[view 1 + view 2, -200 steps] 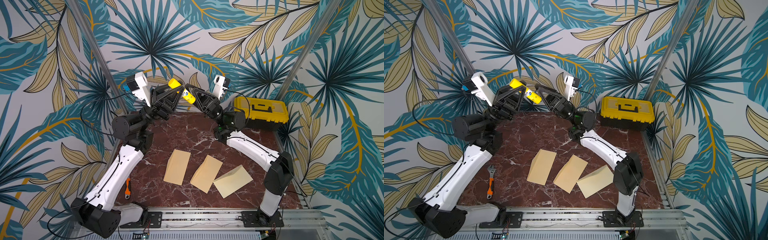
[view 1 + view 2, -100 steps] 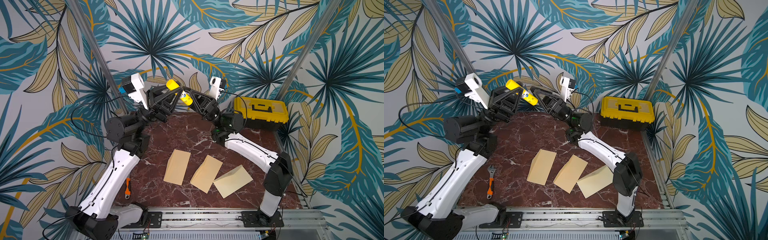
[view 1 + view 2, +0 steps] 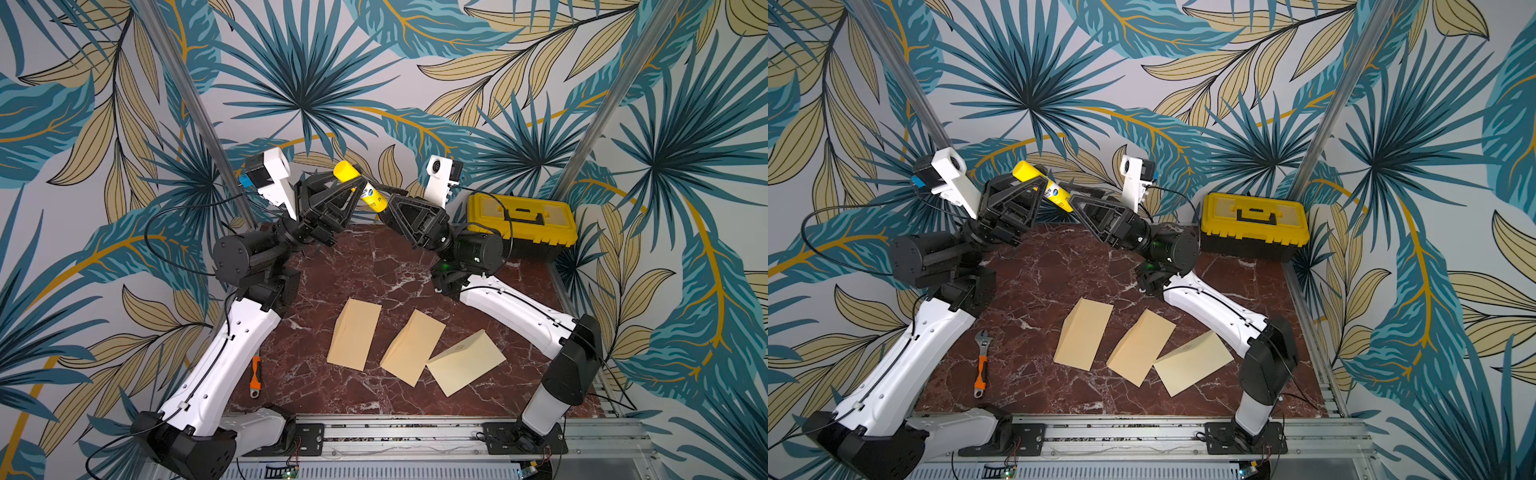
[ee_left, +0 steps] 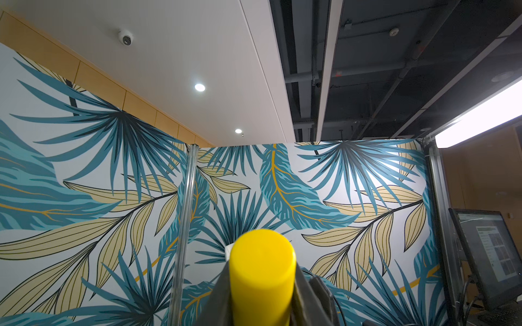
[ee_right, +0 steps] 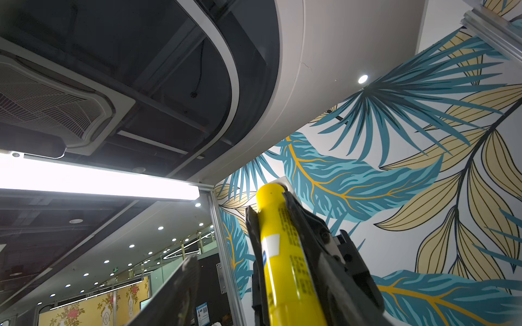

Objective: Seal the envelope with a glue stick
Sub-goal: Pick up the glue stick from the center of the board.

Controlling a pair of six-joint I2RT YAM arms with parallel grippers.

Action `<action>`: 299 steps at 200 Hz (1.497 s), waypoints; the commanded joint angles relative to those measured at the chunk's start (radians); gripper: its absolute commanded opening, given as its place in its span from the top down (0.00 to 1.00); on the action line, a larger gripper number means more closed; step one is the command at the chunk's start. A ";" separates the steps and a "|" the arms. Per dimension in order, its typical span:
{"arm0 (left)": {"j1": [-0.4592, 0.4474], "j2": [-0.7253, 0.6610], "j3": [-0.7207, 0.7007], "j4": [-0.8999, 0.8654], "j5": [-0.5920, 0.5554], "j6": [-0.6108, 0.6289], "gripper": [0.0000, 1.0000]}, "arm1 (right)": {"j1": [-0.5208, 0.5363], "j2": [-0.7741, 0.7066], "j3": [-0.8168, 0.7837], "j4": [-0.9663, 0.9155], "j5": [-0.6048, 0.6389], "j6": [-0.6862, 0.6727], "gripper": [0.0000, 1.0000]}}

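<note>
The yellow glue stick [image 3: 368, 195] [image 3: 1054, 195] hangs tilted high above the table's back edge. My left gripper [image 3: 355, 187] [image 3: 1038, 185] is shut on it near the cap, and the cap [image 4: 261, 276] fills the space between its fingers. My right gripper [image 3: 384, 199] [image 3: 1073, 199] is open around the stick's base end. In the right wrist view the stick [image 5: 282, 254] runs away from the camera, with one right finger [image 5: 183, 282] well apart from it. Three tan envelopes [image 3: 354, 334] [image 3: 412, 347] [image 3: 465, 361] lie flat on the table below.
A yellow and black toolbox [image 3: 521, 222] stands at the back right of the marble table [image 3: 332, 270]. An orange-handled wrench [image 3: 982, 365] lies near the left arm's base. Patterned walls close in the back and sides.
The left arm's elbow has moved only a little outward to the left. The stick and both grippers have shifted only slightly and stay raised together.
</note>
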 commanded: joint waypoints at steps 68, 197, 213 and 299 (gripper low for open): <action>0.004 0.030 -0.007 0.090 0.031 -0.072 0.75 | 0.024 -0.023 -0.017 -0.029 -0.039 -0.011 0.44; 0.003 0.014 -0.015 0.115 0.056 -0.104 0.75 | 0.024 -0.056 -0.037 -0.033 -0.021 -0.029 0.55; 0.002 0.014 -0.018 0.117 0.057 -0.107 0.75 | 0.024 -0.056 -0.038 -0.034 -0.019 -0.027 0.56; 0.004 -0.012 -0.038 0.096 0.063 -0.094 0.75 | 0.023 -0.056 -0.043 -0.031 -0.008 -0.020 0.60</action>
